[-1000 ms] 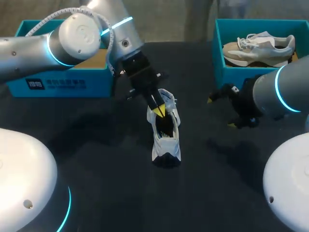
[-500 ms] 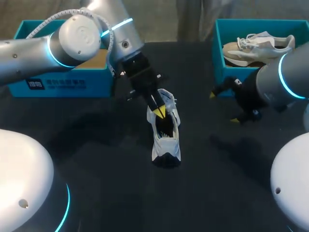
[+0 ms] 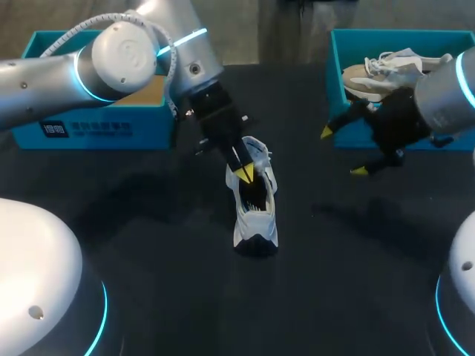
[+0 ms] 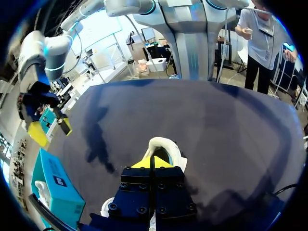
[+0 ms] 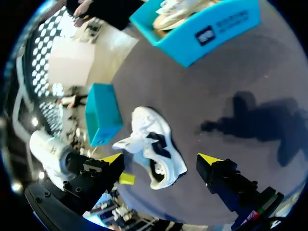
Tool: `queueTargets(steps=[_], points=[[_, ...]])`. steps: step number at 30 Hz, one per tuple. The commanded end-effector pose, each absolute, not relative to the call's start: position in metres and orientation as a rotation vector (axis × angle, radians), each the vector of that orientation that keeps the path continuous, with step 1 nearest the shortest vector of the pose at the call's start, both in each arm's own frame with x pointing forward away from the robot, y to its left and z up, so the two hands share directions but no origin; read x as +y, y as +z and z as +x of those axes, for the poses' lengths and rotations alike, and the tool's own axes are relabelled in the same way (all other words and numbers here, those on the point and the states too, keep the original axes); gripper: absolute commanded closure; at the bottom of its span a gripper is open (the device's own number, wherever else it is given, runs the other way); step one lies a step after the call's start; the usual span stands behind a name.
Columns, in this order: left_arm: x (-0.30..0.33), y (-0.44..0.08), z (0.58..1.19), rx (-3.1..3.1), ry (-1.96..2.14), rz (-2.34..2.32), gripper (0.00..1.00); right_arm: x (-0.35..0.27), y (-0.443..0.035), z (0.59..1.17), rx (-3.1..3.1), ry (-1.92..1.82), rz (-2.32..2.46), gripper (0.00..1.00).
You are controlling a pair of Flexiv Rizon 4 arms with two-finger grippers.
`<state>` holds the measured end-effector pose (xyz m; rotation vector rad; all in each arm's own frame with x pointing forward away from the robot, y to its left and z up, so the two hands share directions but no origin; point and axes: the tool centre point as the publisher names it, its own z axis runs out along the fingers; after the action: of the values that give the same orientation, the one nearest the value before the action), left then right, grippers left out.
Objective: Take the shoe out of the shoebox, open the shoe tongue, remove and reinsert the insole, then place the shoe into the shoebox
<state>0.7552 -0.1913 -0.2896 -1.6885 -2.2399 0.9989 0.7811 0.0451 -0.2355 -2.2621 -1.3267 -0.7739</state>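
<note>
White shoe (image 3: 254, 208) lying on table (image 3: 148, 245), long axis running 12-to-6, toe at 12. Left gripper (image 3: 243, 172) touching its opening from 11, tips pressed together, grasp unclear. Right gripper (image 3: 342, 151) hanging at shoe's 2, gaping wide, empty, farther off.

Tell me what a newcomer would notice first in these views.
The white shoe standing mid-table, with the left gripper closed, tips down in its opening. Next, the right gripper hanging wide open beside the right-hand teal shoebox that holds a beige shoe.
</note>
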Motion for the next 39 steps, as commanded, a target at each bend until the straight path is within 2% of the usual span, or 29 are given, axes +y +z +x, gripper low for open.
queueTargets(steps=[1, 18, 29, 39], points=[[-0.193, -0.286, 0.755, -2.237, 0.957, -1.725, 1.0, 0.029, -0.224, 0.778, -1.38, -0.478, -1.735, 0.0], [-0.197, -0.289, 0.763, -2.23, 0.952, -1.725, 1.0, -0.001, -0.171, 0.773, -1.459, -0.687, -1.687, 0.0], [-0.199, -0.289, 0.763, -2.23, 0.959, -1.714, 1.0, -0.009, -0.114, 0.763, -1.639, -0.856, -1.788, 0.0], [-0.202, -0.291, 0.766, -2.243, 0.959, -1.741, 1.0, -0.01, -0.109, 0.763, -1.643, -0.869, -1.795, 0.0]])
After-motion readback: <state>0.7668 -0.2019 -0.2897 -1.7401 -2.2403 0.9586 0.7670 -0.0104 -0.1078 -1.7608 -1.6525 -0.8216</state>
